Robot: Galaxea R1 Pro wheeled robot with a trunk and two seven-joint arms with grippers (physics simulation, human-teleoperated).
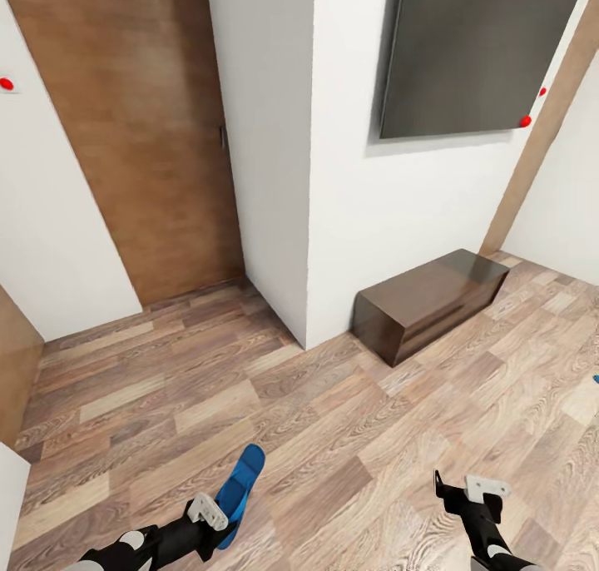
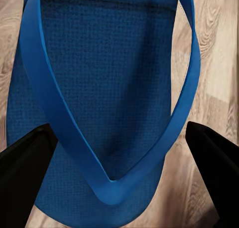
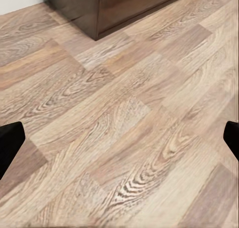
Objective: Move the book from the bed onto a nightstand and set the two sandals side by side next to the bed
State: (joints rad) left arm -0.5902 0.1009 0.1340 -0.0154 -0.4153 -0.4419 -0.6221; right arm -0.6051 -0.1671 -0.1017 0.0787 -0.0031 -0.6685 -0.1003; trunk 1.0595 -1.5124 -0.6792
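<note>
My left gripper (image 1: 218, 517) is shut on a bright blue flip-flop sandal (image 1: 241, 479), holding it above the wood-plank floor (image 1: 333, 438) low in the head view. In the left wrist view the sandal (image 2: 99, 63) and its strap lie between the two black fingers (image 2: 25, 158). My right gripper (image 1: 462, 489) hangs open and empty over the floor at the lower right, its fingertips (image 3: 10, 143) far apart in the right wrist view. A blue sliver (image 1: 596, 379) shows at the right edge; I cannot tell what it is. Book, bed and nightstand are out of view.
A long low dark brown bench (image 1: 428, 300) stands against a white wall corner (image 1: 283, 180) ahead, and it also shows in the right wrist view (image 3: 114, 8). A brown wooden door (image 1: 141, 138) is at the left. A dark grey panel (image 1: 474, 47) hangs above the bench.
</note>
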